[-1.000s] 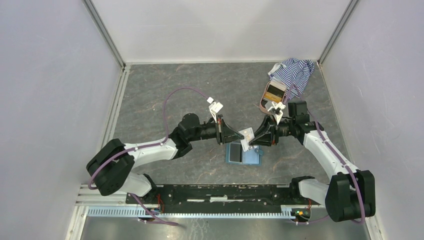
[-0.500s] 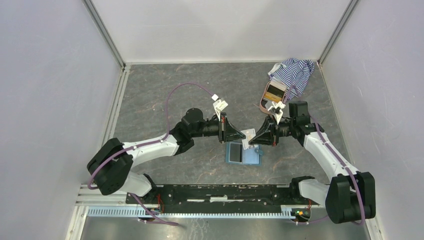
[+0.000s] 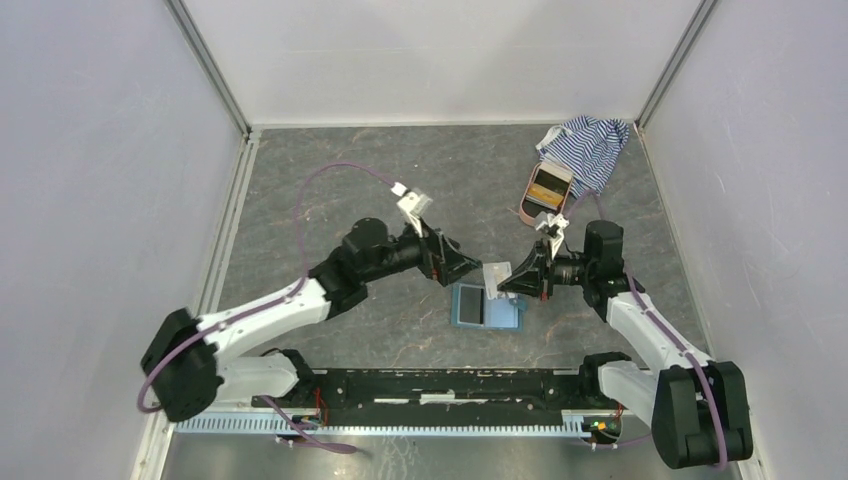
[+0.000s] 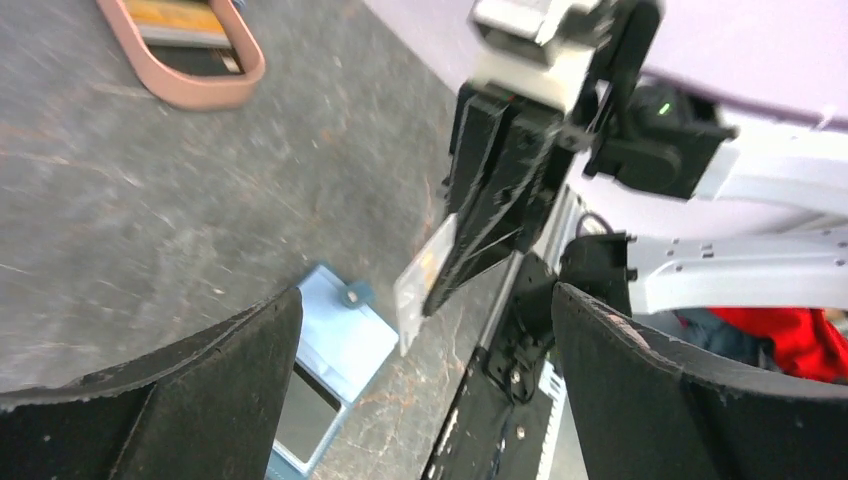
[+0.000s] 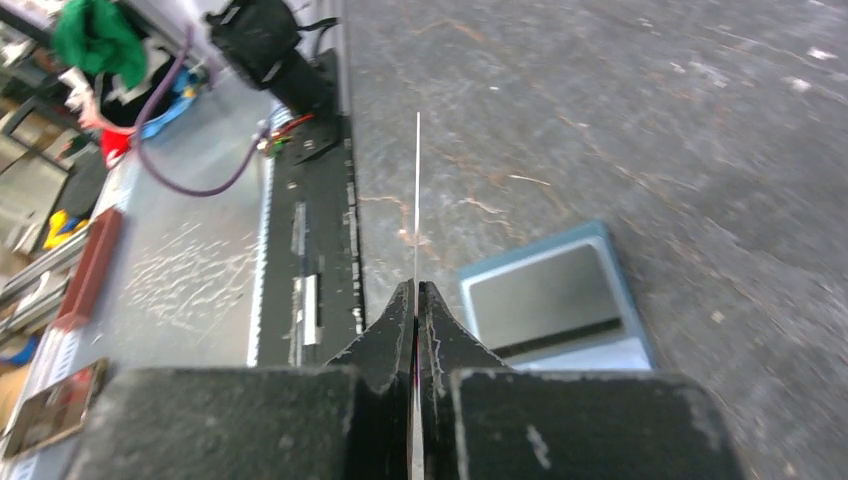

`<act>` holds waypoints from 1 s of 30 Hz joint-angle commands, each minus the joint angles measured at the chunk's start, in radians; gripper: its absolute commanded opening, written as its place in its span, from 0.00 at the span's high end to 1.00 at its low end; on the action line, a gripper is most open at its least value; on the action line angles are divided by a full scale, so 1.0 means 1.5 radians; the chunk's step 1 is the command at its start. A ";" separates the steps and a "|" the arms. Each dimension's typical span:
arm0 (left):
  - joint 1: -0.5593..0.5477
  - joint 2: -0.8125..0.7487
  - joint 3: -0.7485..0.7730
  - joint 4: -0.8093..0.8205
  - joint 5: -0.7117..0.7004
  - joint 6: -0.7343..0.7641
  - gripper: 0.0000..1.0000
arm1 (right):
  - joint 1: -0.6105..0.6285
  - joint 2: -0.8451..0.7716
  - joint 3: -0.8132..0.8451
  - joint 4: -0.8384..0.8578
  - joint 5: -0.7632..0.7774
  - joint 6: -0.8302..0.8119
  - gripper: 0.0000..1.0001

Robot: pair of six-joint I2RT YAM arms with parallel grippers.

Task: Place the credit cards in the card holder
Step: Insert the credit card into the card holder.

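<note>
Right gripper (image 5: 415, 290): my jaws are closed flat on a thin, pale rectangular plastic card with a gold patch (image 4: 425, 280), pinching one end of it.
Card in my grip: it juts straight out past my fingertips, long axis crosswise to my fingers. It shows edge-on to my right wrist camera and is clear of the table.
Left gripper (image 3: 465, 270): my jaws are spread wide and empty. They face the card from the opposite side, just beside it and not touching.
Card holder: the small teal-blue folding wallet (image 3: 485, 308) lies open and flat on the grey stone-patterned table (image 3: 350, 180). It is just below the card's free end and a little toward my bases.
Inside it: one half shows a grey panel with a dark stripe. I cannot tell whether that is a card already seated.
Relation that counts: the wallet is down and slightly to the right of the card's edge in my right wrist view. I judge the free end must tip down and line up with a pocket mouth.
Nearer arm: both grippers hover over the wallet, but only my right one carries a card.
Farther out: a pink oval case (image 3: 545, 190) holding gold and dark cards lies beyond my right gripper, well apart from the wallet. A blue-white striped cloth (image 3: 590, 145) lies behind it.
Risk, as I judge it: the thin card could skid on the flap and miss the slot.
</note>
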 commanded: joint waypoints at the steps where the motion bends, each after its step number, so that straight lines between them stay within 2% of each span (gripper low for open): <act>1: 0.000 -0.141 -0.051 -0.037 -0.171 0.056 0.00 | -0.023 0.005 -0.037 0.095 0.097 0.066 1.00; 3: 0.004 -0.177 -0.100 -0.042 -0.200 0.038 0.00 | -0.029 0.021 -0.051 0.120 0.122 0.106 1.00; 5: 0.015 -0.187 -0.126 -0.055 -0.188 0.011 0.00 | -0.032 0.039 -0.062 0.143 0.118 0.130 1.00; 14: 0.018 -0.128 -0.235 0.020 -0.130 -0.157 0.02 | -0.073 0.100 -0.064 0.153 0.107 0.169 1.00; 17: 0.018 -0.100 -0.255 0.049 -0.125 -0.193 0.03 | -0.105 0.129 -0.057 0.151 0.075 0.173 1.00; 22: 0.015 -0.026 -0.279 0.115 -0.111 -0.259 0.08 | -0.122 0.148 -0.040 0.104 0.081 0.141 1.00; 30: 0.010 0.122 -0.242 0.168 -0.085 -0.291 0.21 | -0.131 0.176 -0.027 0.090 0.072 0.134 1.00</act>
